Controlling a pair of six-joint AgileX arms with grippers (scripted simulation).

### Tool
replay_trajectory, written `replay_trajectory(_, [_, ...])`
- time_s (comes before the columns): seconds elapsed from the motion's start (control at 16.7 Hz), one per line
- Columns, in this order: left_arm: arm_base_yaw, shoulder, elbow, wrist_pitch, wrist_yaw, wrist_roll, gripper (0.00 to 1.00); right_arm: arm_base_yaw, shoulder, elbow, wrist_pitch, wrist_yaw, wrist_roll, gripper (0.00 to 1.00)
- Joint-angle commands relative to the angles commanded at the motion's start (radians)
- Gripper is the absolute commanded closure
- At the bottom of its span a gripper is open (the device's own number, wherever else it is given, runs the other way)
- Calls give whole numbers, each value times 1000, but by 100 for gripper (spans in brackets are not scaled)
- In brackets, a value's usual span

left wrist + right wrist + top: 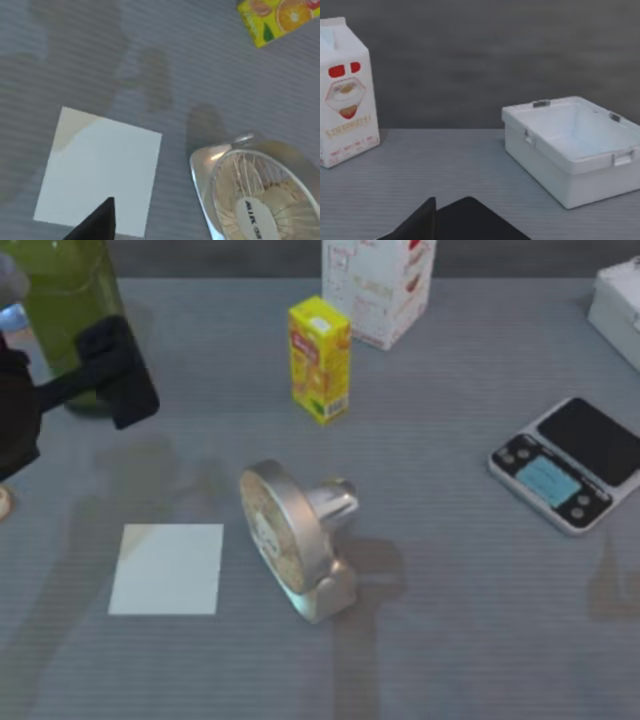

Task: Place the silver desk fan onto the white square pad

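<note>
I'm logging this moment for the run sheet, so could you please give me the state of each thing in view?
silver desk fan: upright on the table, beside the pad, not held.
white square pad: flat, bare.
yellow juice carton: upright.
white printed carton: upright.
digital scale: flat, nothing on it.
white box: open, nothing seen inside.
green bottle: upright.
left gripper: raised at the left, holding nothing.

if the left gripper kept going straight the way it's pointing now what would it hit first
Probably the thin white square pad: the left wrist view looks down past a dark fingertip onto it, with the shiny silver desk fan off to one side. The left gripper seems well above the table, so depth is uncertain.
</note>
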Motion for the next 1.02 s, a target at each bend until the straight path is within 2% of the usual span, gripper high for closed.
replay_trajectory(0.3, [-154,503,493,-338,2,-285,0,0,0,0,0,0,0,0])
replay_trajectory(0.54, [-244,787,761,-547,1,-449,0,0,0,0,0,0,0,0])
replay_trajectory(0.78, [-287,918,870,-654,0,-527,0,0,0,0,0,0,0,0])
replay_trajectory(1.02, [-289,924,875,-659,0,-531,0,0,0,0,0,0,0,0])
